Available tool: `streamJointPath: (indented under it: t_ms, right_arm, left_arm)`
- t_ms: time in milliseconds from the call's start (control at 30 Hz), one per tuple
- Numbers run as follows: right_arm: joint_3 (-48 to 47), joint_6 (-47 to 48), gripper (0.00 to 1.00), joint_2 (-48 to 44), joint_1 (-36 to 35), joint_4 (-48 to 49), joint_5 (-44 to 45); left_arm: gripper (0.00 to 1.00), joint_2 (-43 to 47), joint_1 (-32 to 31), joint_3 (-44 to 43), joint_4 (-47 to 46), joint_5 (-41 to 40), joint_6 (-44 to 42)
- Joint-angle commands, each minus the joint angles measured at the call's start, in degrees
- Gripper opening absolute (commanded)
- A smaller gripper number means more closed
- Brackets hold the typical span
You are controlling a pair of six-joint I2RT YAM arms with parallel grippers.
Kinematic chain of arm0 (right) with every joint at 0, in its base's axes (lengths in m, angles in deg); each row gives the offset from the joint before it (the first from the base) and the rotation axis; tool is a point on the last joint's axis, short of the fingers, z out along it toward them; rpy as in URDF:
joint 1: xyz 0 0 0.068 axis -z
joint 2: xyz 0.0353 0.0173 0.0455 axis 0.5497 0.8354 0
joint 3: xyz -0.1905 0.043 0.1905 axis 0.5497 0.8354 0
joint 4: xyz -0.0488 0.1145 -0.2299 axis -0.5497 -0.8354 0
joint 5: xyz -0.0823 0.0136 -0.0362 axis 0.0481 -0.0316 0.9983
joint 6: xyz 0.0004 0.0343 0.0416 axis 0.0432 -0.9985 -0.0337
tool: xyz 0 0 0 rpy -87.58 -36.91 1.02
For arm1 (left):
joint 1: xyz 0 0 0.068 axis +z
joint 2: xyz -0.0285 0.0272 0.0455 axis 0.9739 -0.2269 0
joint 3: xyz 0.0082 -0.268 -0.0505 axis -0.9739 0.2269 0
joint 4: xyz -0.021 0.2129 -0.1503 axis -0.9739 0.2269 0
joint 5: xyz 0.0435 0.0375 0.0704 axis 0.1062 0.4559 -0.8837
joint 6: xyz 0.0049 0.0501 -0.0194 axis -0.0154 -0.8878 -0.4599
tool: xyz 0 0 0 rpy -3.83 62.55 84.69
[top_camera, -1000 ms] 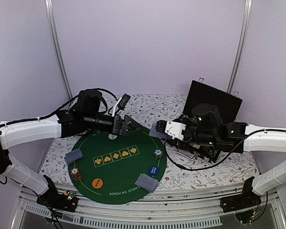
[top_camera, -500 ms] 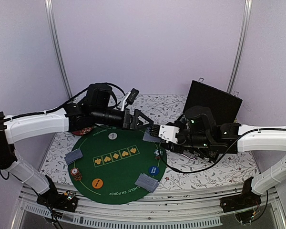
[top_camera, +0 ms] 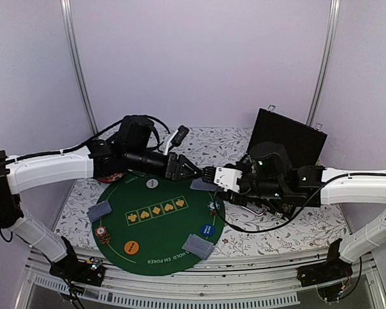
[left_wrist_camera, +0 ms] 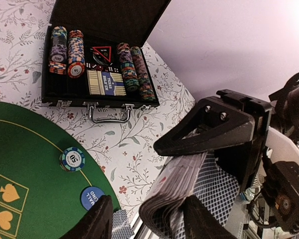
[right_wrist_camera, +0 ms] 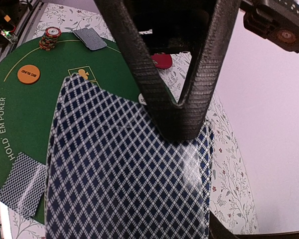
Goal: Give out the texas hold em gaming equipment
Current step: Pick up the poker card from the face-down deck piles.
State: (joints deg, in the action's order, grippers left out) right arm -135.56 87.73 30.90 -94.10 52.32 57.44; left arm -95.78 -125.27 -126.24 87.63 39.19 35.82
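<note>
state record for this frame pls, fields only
right end effector: shut on deck of cards
left end effector: open, at the deck
mat: left card pile, right card pile, left chip stack, right chip stack, orange button, blue button
case: open, chip rows inside

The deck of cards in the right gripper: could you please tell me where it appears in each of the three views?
Top external: deck of cards just right of centre, above the green mat's far-right rim.
Left wrist: bottom centre-right, seen edge-on.
Right wrist: fills the lower half, backs showing.
Shared landmark: the green mat, at left in both wrist views.
</note>
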Motion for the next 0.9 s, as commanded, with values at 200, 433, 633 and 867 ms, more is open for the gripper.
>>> streamJointPath:
  t_ms: [200,433,633,867]
  right_arm:
    - [-1.00,0.08,0.46,-0.77,-0.33,1.71,0.95]
    - [-0.91,0.27,0.46,-0.72,-0.33,1.49,1.28]
    - [-0.94,0.34,0.46,-0.73,-0.38,1.59,1.32]
    - [-0.64,0.35,0.45,-1.19,-0.32,1.50,1.78]
  left_arm:
    - [0.41,3.44,-1.02,0.56,1.24,2.11,-1.22]
    - [0.25,4.92,-1.01,0.68,2.20,3.19,-1.96]
    - [0.02,4.87,-1.02,0.04,3.64,4.37,-2.00]
    - [0.00,6.66,-1.04,-0.24,4.26,3.72,-2.63]
